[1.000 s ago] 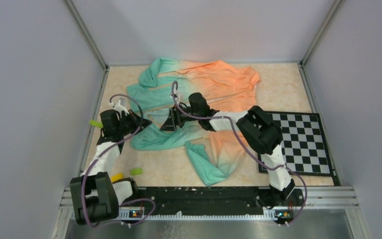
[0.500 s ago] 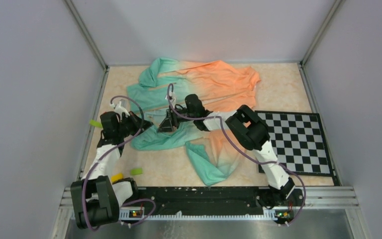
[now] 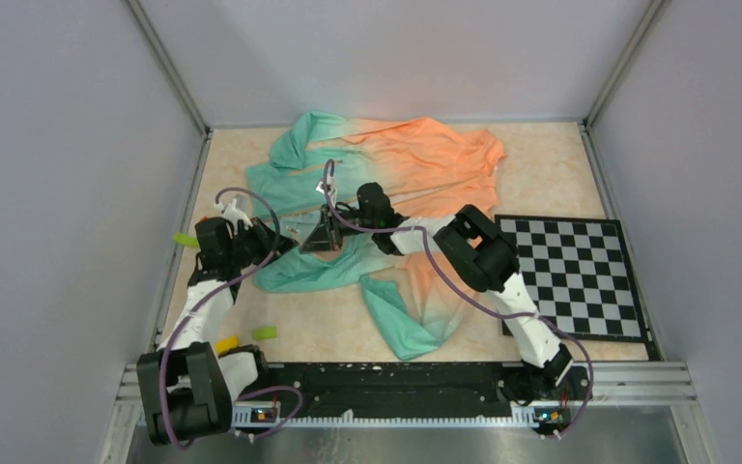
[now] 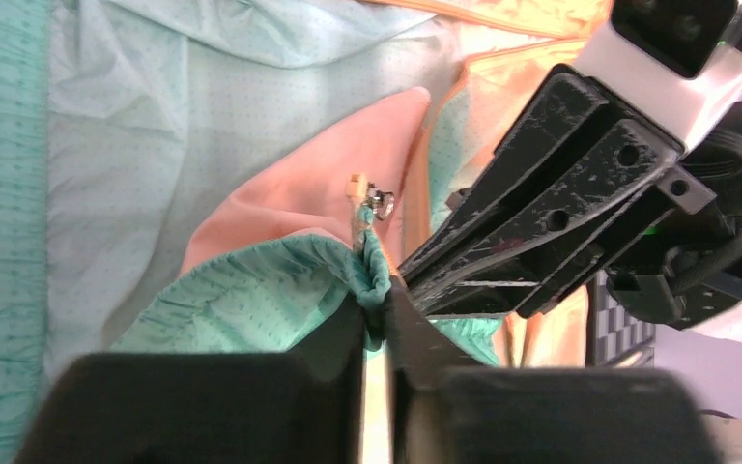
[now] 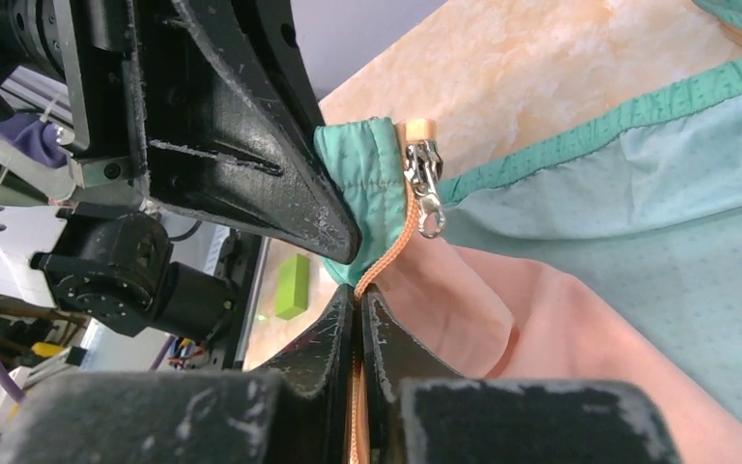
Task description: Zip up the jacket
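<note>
The jacket lies spread on the table, teal on the left and orange on the right. My left gripper is shut on the bunched teal hem at the bottom end of the zipper. The metal zipper slider hangs just past that hem, and it also shows in the left wrist view as the slider. My right gripper is shut on the orange zipper tape just below the slider. The two grippers meet tip to tip over the jacket's lower left part, the left gripper facing the right gripper.
A checkerboard lies at the right, partly under the right arm. Two green blocks and a yellow block sit near the left arm. Grey walls close in the table on three sides.
My right gripper has shifted a little to the left and closed on the zipper tape; it was open before. The left arm has hardly moved.
</note>
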{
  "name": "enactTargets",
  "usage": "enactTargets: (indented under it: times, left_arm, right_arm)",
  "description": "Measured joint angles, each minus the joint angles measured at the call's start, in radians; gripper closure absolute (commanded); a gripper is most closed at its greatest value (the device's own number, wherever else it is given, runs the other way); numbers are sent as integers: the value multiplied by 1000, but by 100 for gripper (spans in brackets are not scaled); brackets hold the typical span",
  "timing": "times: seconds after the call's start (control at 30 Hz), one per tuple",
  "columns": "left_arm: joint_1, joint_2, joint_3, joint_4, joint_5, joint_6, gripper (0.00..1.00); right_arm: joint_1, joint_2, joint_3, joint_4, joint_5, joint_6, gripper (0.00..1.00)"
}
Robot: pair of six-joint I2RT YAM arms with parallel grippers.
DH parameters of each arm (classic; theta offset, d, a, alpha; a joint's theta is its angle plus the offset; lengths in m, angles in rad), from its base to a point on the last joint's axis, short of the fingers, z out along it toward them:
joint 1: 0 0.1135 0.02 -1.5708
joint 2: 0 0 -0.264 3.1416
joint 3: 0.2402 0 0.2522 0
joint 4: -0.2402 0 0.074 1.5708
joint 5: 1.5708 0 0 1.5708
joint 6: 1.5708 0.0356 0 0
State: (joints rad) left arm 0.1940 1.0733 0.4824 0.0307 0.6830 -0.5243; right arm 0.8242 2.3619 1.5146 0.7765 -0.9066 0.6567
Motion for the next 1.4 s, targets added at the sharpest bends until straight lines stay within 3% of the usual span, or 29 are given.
enactTargets:
  times: [0.07,0.13,0.17,0.23,0.47,0.73,0.93,1.17,1.3,1.4]
  left_arm:
    - [1,0,15,-51,-21,2,28]
    - [4,0,40,-110,-47,13,8]
    - [8,-3,56,-141,-64,13,3]
    - [22,-22,85,-201,-93,11,1]
    - [78,-61,178,-269,-98,26,2]
    - [118,182,222,-123,126,37,9]
    - [117,258,209,-31,264,24,31]
    - [117,183,149,-58,277,38,44]
    - [117,172,119,-77,271,40,57]
    - [117,172,106,-77,269,31,55]
  right_arm:
    - [0,0,-1,-3,7,-5,100]
    - [0,-1,-3,-8,16,-21,100]
    - [0,-1,-5,-9,21,-32,100]
    - [0,-5,-17,-12,23,-56,100]
    - [0,-5,-23,-34,21,-104,100]
    - [0,-12,-35,-17,11,-102,100]
    - [0,-12,-36,13,6,-69,100]
    - [0,-12,-36,48,12,-39,100]
    - [0,-12,-36,60,15,-19,100]
    - [-1,-12,-36,71,16,-9,100]
